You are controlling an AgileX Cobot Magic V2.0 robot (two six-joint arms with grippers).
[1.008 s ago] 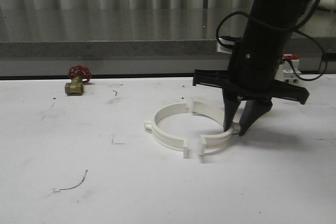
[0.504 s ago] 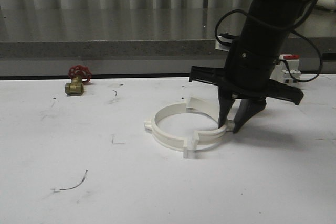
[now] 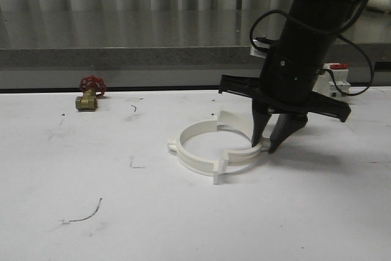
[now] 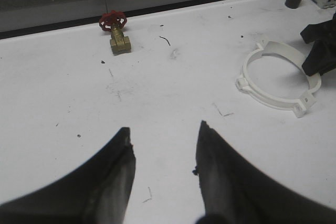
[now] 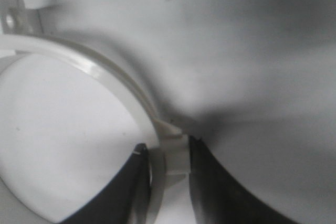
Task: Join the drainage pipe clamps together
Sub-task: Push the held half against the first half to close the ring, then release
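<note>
Two white drainage pipe clamps lie on the white table as a ring. The left half (image 3: 186, 158) rests free. My right gripper (image 3: 264, 146) points down and is shut on the right half (image 3: 239, 154) at its outer right side. The front end tabs (image 3: 220, 170) touch; the back tabs (image 3: 220, 119) stand close but slightly offset. In the right wrist view my gripper (image 5: 165, 153) pinches the band (image 5: 110, 80) between both fingers. My left gripper (image 4: 164, 129) hangs open over bare table, well left of the ring (image 4: 262, 88).
A brass valve with a red handwheel (image 3: 89, 95) sits at the back left of the table. A white red-topped switch box (image 3: 338, 81) with cables stands behind my right arm. A grey ledge runs along the table's far edge.
My right gripper has slid left with the right half in it. The gap between the front tabs has closed, and they now touch. The left half has stayed put.
</note>
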